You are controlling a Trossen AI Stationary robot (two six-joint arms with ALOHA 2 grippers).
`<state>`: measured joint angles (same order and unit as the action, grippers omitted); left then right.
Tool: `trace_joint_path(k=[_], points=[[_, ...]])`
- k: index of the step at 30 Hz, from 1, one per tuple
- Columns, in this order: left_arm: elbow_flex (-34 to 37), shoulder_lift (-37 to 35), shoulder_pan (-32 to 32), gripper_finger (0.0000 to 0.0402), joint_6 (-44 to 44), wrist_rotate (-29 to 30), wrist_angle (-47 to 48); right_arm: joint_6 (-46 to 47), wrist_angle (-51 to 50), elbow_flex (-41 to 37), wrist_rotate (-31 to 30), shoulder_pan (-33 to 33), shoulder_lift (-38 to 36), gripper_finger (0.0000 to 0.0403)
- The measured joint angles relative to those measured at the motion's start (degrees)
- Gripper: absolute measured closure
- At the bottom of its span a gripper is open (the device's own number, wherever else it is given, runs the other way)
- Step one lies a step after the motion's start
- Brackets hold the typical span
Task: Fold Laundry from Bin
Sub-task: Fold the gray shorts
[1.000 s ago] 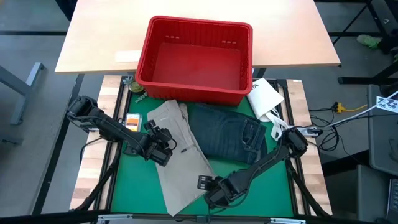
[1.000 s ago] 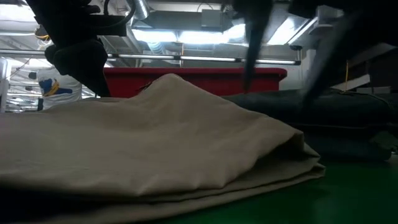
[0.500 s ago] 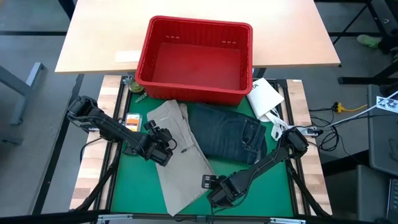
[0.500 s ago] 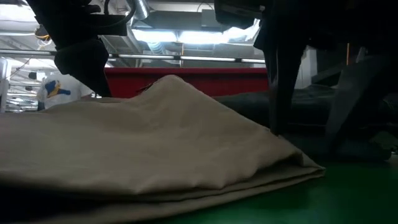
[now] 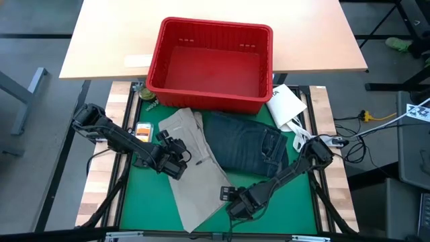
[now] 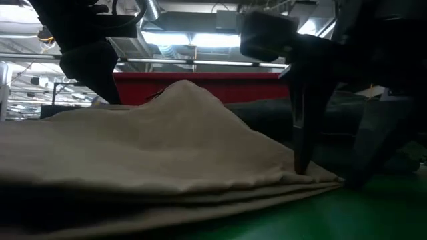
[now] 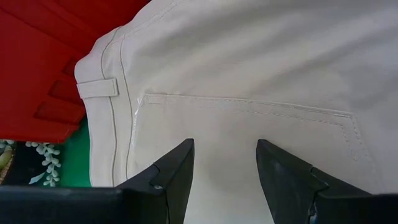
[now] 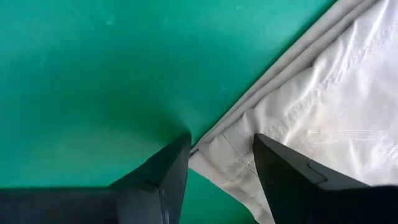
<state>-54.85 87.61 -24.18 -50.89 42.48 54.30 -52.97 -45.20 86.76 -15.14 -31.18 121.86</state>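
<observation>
Two garments lie on the green mat of the tabletop, just in front of one red bin. The bin is a rectangular plastic basket with ribbed, slotted sides and a rolled rim; nothing shows inside it. It sits toward the far edge, overlapping a pale wooden board.

The tan khaki trousers are folded into a long strip. Their long axis runs diagonally, waistband near the bin and hem toward the near edge. The cloth is smooth cotton with a stitched back pocket and a belt loop.

The dark blue denim jeans lie folded beside them, toward the right edge, in a squarish bundle.

The left gripper rests over the trousers' pocket area, fingers parted and holding nothing. The right gripper is low at the hem corner near the front edge, fingers parted on either side of the layered cloth edge, not closed on it.
</observation>
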Motion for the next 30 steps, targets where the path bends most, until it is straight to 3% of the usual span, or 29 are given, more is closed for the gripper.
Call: trace_joint_path(k=[6,22,27,30], points=[[0.00,0.00,0.00,0.0233,0.00,0.02,-0.09,-0.21,1.32,-0.16,1.42,0.87,0.00,0.0235],[-0.60,0.00,-1.38,0.0233,0.97,-6.15,-2.03,0.15,6.04,-0.27,1.82,3.30,0.27,0.0392],[-4.35,0.00,-5.36,0.0233,0.95,-6.66,-1.90,0.17,8.12,-0.29,2.23,3.28,0.33,0.0385],[-7.32,0.00,-8.73,0.0233,0.94,-11.49,-1.95,0.36,9.22,-0.31,2.65,3.19,0.35,0.0376]])
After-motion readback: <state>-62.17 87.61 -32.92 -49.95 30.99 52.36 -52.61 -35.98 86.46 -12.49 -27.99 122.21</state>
